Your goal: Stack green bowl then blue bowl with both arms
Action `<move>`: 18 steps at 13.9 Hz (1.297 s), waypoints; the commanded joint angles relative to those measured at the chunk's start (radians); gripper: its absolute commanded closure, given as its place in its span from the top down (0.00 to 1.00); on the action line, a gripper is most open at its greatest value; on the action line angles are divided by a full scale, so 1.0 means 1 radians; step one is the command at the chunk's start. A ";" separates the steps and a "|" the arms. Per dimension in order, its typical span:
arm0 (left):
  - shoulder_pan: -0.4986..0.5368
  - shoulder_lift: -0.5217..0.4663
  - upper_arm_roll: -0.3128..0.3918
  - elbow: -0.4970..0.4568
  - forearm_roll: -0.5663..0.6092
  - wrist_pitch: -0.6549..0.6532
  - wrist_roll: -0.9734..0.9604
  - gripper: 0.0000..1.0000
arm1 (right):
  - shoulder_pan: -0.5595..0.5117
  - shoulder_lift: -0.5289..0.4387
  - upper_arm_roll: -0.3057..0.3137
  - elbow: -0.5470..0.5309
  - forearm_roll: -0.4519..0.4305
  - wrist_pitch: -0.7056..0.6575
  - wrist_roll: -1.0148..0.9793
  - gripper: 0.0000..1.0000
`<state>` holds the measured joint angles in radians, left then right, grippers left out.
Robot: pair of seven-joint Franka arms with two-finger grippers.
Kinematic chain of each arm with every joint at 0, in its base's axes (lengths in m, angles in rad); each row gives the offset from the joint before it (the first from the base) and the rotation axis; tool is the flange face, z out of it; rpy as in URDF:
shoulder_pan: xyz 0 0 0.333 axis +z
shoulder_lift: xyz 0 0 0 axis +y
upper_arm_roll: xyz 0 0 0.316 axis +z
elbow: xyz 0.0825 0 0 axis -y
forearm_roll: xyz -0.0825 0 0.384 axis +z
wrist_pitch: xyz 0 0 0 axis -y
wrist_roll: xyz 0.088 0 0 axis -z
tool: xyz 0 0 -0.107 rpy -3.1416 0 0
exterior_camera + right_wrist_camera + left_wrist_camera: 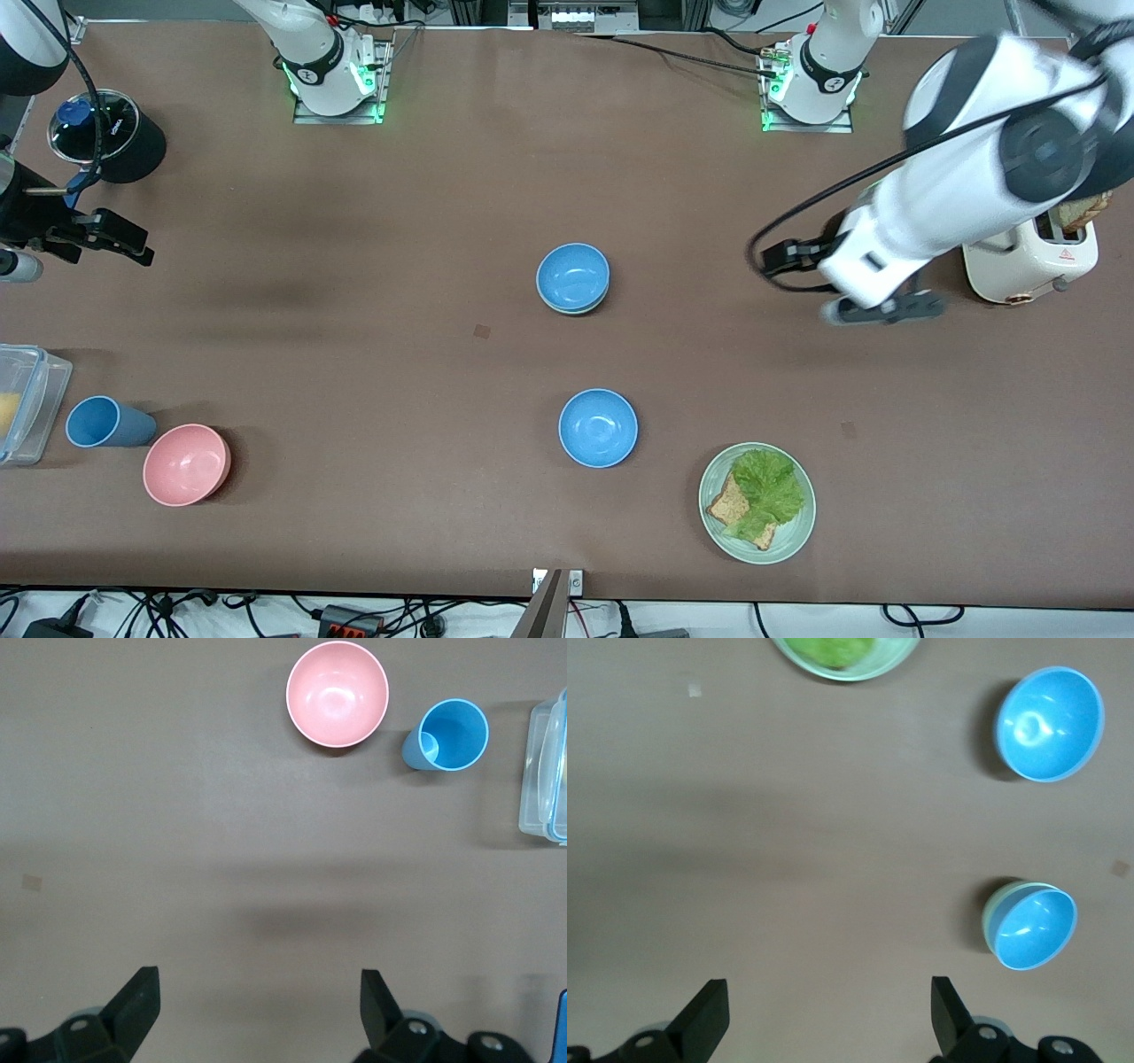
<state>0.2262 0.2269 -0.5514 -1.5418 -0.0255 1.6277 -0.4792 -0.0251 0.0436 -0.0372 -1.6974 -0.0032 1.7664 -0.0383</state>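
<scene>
A blue bowl (572, 275) sits nested in the green bowl (580, 311) at the middle of the table; only the green bowl's rim shows. In the left wrist view the same blue bowl (1035, 928) sits in the green bowl (990, 912). A second blue bowl (598, 427) stands alone, nearer the front camera, and also shows in the left wrist view (1050, 724). My left gripper (879, 307) is open and empty in the air (824, 1019), toward the left arm's end, beside the toaster. My right gripper (111, 237) is open and empty (257, 1014) over the right arm's end.
A pale green plate (794, 540) with lettuce and toast lies near the front edge. A white toaster (1032, 257) stands at the left arm's end. A pink bowl (187, 463), a blue cup (106, 422), a clear container (22, 403) and a black pot (106, 133) stand at the right arm's end.
</scene>
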 commanded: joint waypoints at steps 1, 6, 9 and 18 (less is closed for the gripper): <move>0.005 -0.188 0.051 -0.165 -0.031 0.012 0.019 1.00 | 0.001 -0.005 -0.001 0.012 -0.009 -0.016 -0.018 1.00; 0.008 -0.228 0.067 -0.193 -0.031 -0.011 0.014 1.00 | -0.001 -0.005 -0.003 0.012 -0.008 -0.018 -0.017 1.00; -0.025 -0.258 0.088 -0.192 -0.027 -0.009 0.022 1.00 | -0.003 -0.005 -0.007 0.013 -0.004 -0.048 -0.015 1.00; -0.203 -0.256 0.432 -0.158 -0.010 -0.012 0.429 1.00 | -0.003 -0.005 -0.007 0.015 -0.006 -0.054 -0.017 1.00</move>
<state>0.0472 -0.0207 -0.1522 -1.6992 -0.0312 1.6245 -0.1192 -0.0264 0.0435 -0.0424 -1.6964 -0.0039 1.7309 -0.0407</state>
